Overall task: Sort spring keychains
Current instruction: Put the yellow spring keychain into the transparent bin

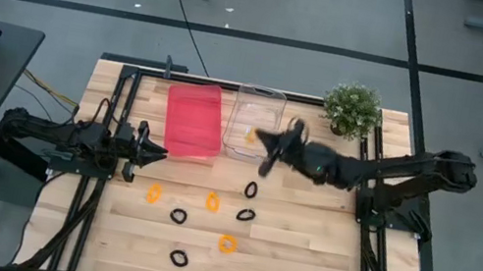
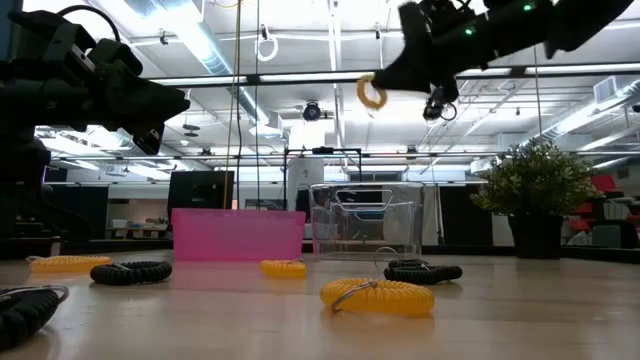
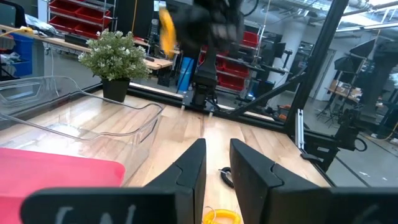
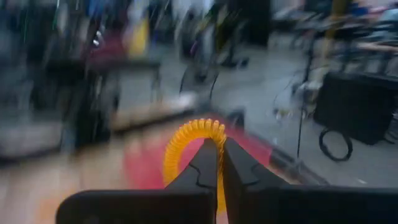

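The right gripper (image 4: 219, 163) has its fingers clamped on an orange coiled spring keychain (image 4: 189, 149), held high beside the clear plastic bin (image 1: 255, 123). The thin pinch on one edge looks risky: a swing could fling the loop past the bin or into the pink bin (image 1: 193, 120). The left gripper (image 3: 216, 168) waits high over the wooden counter (image 1: 300, 256), fingers slightly apart.

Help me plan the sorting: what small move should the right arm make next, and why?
Probably open and drop. The right gripper is shut on an orange spring keychain, raised above the clear bin; the high view suggests it hangs over that bin's edge. The left gripper waits by the pink bin.
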